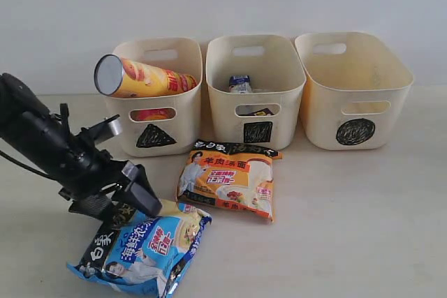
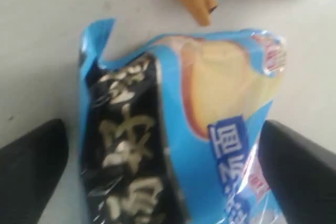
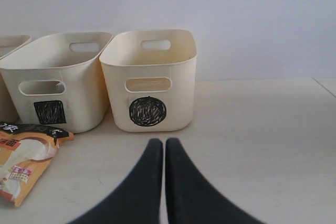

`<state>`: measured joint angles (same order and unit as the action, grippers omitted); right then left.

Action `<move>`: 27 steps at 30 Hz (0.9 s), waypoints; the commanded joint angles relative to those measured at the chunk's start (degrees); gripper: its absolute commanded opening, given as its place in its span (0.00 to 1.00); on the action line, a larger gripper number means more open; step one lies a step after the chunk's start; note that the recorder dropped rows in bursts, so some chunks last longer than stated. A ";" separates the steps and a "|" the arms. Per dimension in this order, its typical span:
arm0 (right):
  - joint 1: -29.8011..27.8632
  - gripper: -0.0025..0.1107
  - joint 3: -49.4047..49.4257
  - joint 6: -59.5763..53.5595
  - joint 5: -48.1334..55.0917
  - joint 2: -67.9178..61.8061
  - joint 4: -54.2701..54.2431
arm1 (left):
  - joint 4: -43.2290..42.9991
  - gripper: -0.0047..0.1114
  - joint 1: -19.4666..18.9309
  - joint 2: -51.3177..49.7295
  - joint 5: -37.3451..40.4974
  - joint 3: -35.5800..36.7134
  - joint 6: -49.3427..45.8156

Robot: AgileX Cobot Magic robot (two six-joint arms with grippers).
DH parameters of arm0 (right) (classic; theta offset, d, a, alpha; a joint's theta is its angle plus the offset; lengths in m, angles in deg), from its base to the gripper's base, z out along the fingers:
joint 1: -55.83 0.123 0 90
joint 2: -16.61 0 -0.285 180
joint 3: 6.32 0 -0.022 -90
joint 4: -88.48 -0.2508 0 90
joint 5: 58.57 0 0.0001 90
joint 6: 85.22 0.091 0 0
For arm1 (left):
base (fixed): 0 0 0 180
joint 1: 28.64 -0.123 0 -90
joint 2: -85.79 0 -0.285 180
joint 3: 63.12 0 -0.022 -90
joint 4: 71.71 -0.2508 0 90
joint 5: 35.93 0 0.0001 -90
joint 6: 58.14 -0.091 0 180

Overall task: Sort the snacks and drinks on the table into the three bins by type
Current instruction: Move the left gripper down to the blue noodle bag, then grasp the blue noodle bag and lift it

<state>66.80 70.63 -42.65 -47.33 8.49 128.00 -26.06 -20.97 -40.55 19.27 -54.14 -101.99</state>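
Exterior view: tubes (image 1: 143, 78), cartons (image 1: 240, 84) binned; orange bag (image 1: 230, 179) unsorted before the square bin (image 1: 290, 102), blue bag before the triangle bin; left jaws wide astride blue, right jaws closed.

Cream bins (image 1: 286, 123) carry black scribbles; blue-white noodle bag (image 1: 150, 246) and orange-white noodle bag (image 1: 230, 179) have black bands

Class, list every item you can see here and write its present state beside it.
Left gripper, open, straddling the blue-white noodle bag.
Right gripper, shut, empty.
Blue-white noodle bag, lying on the table.
Orange-white noodle bag, lying flat, unsorted.
Yellow chip tube, tilted across triangle bin's rim.
Small carton, inside square bin.
Circle bin, no contents visible.
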 commanded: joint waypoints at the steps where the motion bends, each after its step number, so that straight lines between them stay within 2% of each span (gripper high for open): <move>1: -0.14 0.02 0.27 -0.01 -0.41 0.33 0.22 | -1.30 0.69 1.04 -3.58 -1.27 0.65 -0.84; 2: -0.14 0.02 0.27 -0.01 -0.41 0.33 0.22 | -1.92 0.64 1.04 -3.57 -1.27 0.65 -0.84; 5: -0.14 0.02 0.27 -0.01 -0.41 0.33 0.22 | -3.49 0.39 1.04 -3.45 -1.27 0.65 0.12; 8: -0.14 0.02 0.27 -0.01 -0.41 0.33 0.22 | -3.49 0.07 0.92 -3.45 -1.27 0.56 0.00; 14: -0.14 0.02 0.27 -0.01 -0.41 0.33 0.22 | -3.09 0.08 0.92 -1.01 1.42 -0.31 -0.40; 23: -0.14 0.02 0.27 -0.01 -0.41 0.33 0.22 | 0.79 0.08 0.92 11.36 8.49 -1.13 -0.40; 27: -0.14 0.02 0.27 -0.01 -0.41 0.33 0.22 | 9.60 0.08 0.92 14.68 11.96 -1.13 -4.13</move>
<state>66.80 70.63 -42.65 -47.33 8.49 128.00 -23.32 -20.58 -28.16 28.16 -55.04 -103.39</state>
